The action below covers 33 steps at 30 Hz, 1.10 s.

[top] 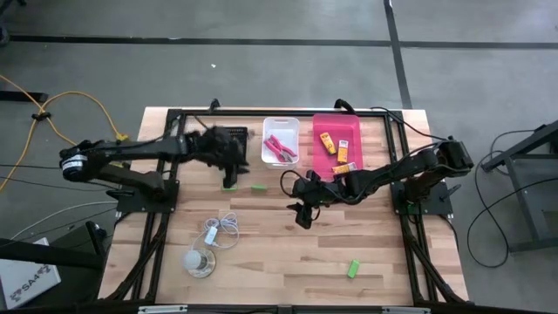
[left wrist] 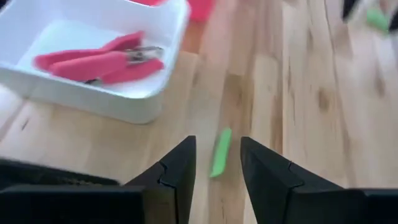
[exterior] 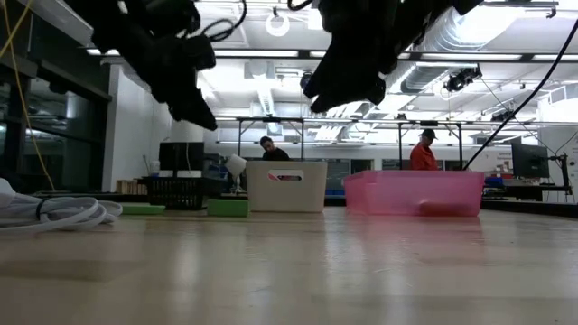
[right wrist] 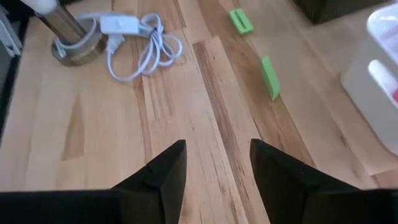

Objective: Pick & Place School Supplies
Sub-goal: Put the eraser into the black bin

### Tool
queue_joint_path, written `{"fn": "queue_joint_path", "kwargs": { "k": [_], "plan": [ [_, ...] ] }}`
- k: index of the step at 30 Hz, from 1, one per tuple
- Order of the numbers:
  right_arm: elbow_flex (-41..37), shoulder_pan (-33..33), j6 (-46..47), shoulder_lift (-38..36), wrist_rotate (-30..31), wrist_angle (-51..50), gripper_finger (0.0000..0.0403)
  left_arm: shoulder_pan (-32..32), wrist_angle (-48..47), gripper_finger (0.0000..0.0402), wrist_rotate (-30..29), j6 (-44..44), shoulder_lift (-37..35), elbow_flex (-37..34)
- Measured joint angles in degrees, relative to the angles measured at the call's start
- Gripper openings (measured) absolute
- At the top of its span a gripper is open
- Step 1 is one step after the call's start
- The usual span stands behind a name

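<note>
Two pink-handled scissors [top: 281, 150] lie in the white bin [top: 281, 125]. Yellow-orange packets [top: 328, 143] lie in the pink bin [top: 349, 129]. Three green pieces show flat on the table: two [top: 228, 187] [top: 259, 187] near the white bin and one [top: 353, 269] toward the near right corner. My left gripper [left wrist: 217, 180] hangs open above the table by the white bin [left wrist: 93, 102], with a green piece [left wrist: 220, 152] ahead between its fingers. My right gripper [right wrist: 217, 168] is open over bare wood at mid-table, with two green pieces [right wrist: 270, 76] [right wrist: 239, 20] beyond it.
A coiled white cord [top: 222, 228] and a pale round disc-like object [top: 199, 262] lie near the table's near left part. A dark basket [exterior: 176, 191] stands by the far edge. People stand in the room behind the table [exterior: 421, 149].
</note>
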Motion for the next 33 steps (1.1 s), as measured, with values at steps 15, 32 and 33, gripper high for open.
{"fn": "queue_joint_path", "kwargs": {
  "k": [15, 32, 33],
  "plan": [
    [0.01, 1.19, 3.08, 1.32, -0.90, 1.73, 0.0166, -20.22, 1.61, 0.0123, -25.20, 2.59, 6.70, -0.01],
    [0.01, 5.76, 3.23, 1.30, -0.93, 3.30, 0.0166, -17.93, 5.70, 0.0211, -20.79, 5.14, 16.91, -0.08],
    [0.01, 6.00, 3.23, 1.30, -0.93, 3.67, 0.0166, -17.97, 6.71, 0.0211, -20.77, 5.50, 17.47, -0.08]
  ]
}}
